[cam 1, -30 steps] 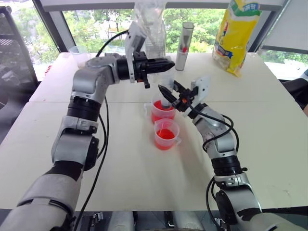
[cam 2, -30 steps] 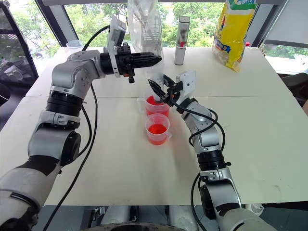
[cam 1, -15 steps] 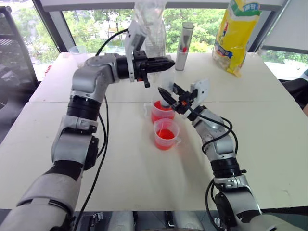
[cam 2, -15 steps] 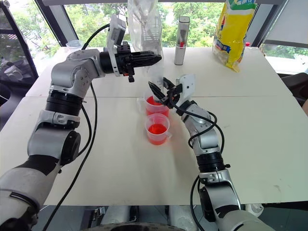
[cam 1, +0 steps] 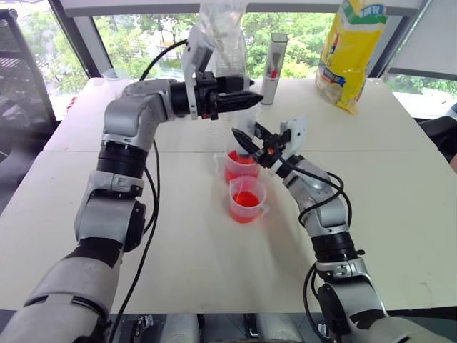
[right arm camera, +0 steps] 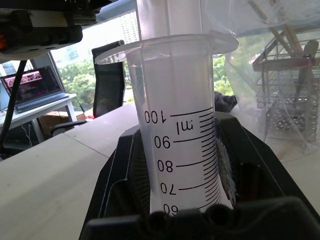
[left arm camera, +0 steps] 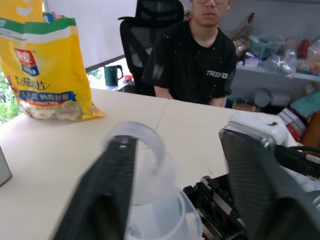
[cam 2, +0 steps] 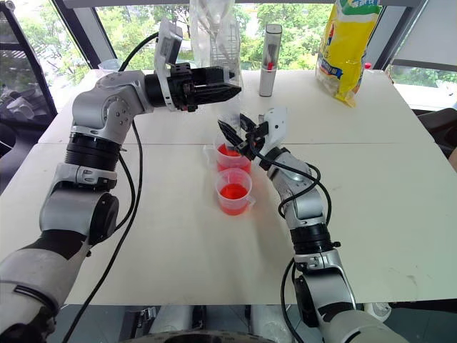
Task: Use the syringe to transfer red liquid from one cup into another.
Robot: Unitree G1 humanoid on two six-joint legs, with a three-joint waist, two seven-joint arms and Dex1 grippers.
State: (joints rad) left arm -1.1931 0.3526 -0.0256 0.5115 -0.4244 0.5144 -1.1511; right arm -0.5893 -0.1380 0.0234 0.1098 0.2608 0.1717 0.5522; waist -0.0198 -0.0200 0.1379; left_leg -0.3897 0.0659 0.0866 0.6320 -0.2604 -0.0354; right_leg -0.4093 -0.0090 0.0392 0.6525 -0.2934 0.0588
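Two clear cups stand mid-table, one behind the other: the far cup (cam 1: 241,163) and the near cup (cam 1: 247,200) both hold red liquid (cam 1: 245,199). The right gripper (cam 1: 246,138) is clenched on the syringe (right arm camera: 180,125), which stands upright over the far cup. The left gripper (cam 1: 246,98), fingers spread, straddles the syringe's ring-shaped plunger top (left arm camera: 142,150) without pinching it.
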